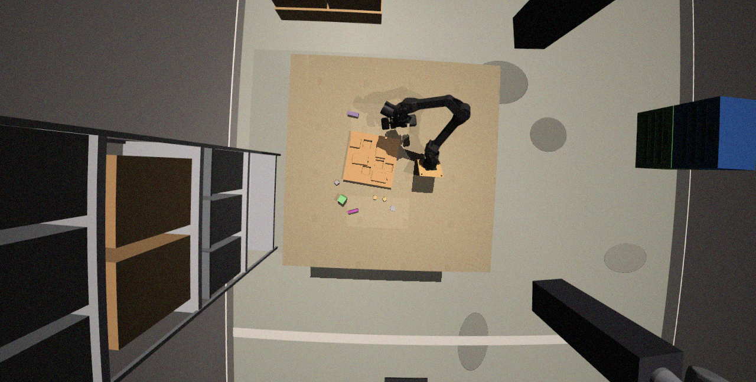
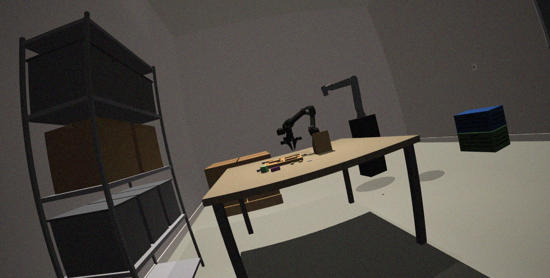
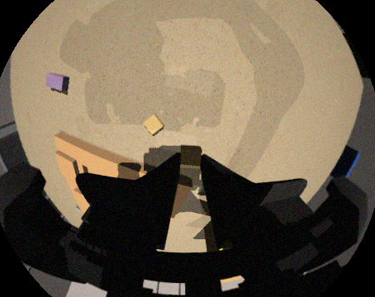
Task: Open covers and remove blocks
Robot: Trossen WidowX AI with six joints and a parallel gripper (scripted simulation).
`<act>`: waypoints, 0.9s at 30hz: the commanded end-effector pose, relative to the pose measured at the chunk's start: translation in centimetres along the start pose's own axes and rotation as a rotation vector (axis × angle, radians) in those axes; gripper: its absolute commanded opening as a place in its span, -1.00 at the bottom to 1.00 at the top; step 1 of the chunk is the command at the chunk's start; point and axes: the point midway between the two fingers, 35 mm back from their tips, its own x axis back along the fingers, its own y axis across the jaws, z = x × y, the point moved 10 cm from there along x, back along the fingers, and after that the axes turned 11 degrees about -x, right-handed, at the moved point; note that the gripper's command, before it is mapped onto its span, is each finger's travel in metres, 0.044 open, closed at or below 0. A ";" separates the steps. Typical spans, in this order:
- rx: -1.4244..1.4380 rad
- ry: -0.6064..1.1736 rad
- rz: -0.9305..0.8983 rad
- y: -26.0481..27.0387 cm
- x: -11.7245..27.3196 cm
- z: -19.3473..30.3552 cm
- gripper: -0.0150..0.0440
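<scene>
The orange puzzle board [image 1: 355, 173] [image 3: 100, 166] lies on the table; its covers share its colour, and their positions are hard to tell. My gripper [image 2: 293, 149] [image 3: 190, 157] is shut on a small yellow block [image 3: 191, 153], shadowed between the fingertips, above the table near the board's top edge in the top view. Another yellow block [image 3: 154, 124] lies beyond it. A purple block [image 1: 352, 114] [image 3: 57, 82] lies off the board's upper left. Below the board lie a green block [image 1: 342, 199] [image 2: 264, 169], a magenta block [image 1: 352, 211] [image 2: 275, 169], two small yellow blocks and a grey block [image 1: 393, 208].
Another grey block [image 1: 336, 182] lies by the board's lower left corner. The arm's base plate [image 1: 437, 172] stands right of the board, with an upright brown panel [image 2: 322, 142] beside it in the exterior view. The arm's shadow crosses the board and table [image 1: 317, 237].
</scene>
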 end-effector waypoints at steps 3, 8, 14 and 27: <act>0.006 0.002 0.001 0.0 -1.0 0.0 -0.22; 0.006 0.000 0.000 -0.1 -1.8 0.0 -0.22; 0.006 -0.003 0.000 -0.2 -2.8 -0.1 -0.22; 0.008 -0.014 -0.001 -0.6 -4.9 -0.2 -0.22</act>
